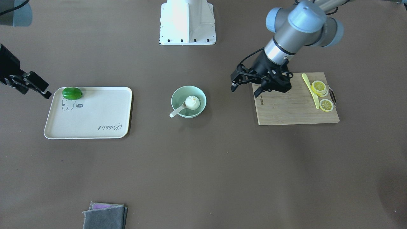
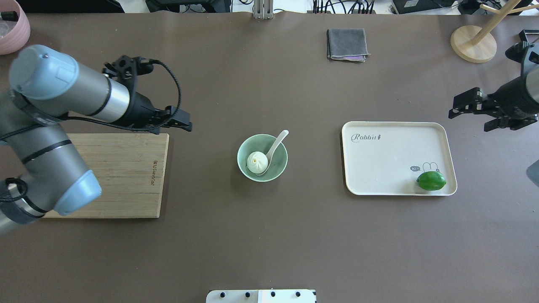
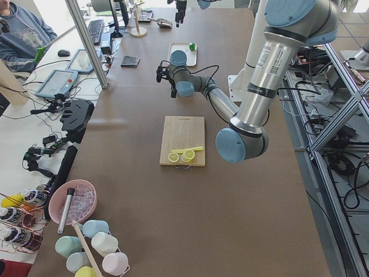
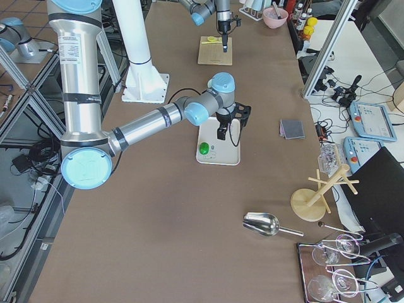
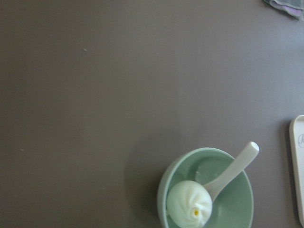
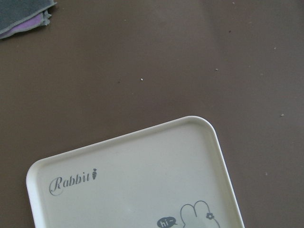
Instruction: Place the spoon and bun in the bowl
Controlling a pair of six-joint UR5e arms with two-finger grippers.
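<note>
The pale mint-green bowl (image 2: 278, 170) stands at the table's middle. The white pleated bun (image 2: 257, 162) lies inside it. The white spoon (image 2: 276, 146) rests in the bowl with its scoop beside the bun and its handle over the rim. All three also show in the front view: bowl (image 1: 178, 95), bun (image 1: 192, 102), spoon (image 1: 176, 111). They show in the left wrist view too: bowl (image 5: 237, 199), bun (image 5: 189, 205), spoon (image 5: 237, 164). My left gripper (image 2: 173, 125) is open and empty, left of the bowl over the cutting board's far corner. My right gripper (image 2: 468, 120) is open and empty, beyond the tray's far right corner.
A cream tray (image 2: 387, 155) right of the bowl holds a green lime (image 2: 431, 180). A wooden cutting board (image 1: 286, 108) on my left bears lemon slices (image 1: 319, 88) and a pale yellow knife (image 1: 310, 89). A folded grey cloth (image 2: 346, 44) and a wooden stand (image 2: 473, 44) are at the far edge.
</note>
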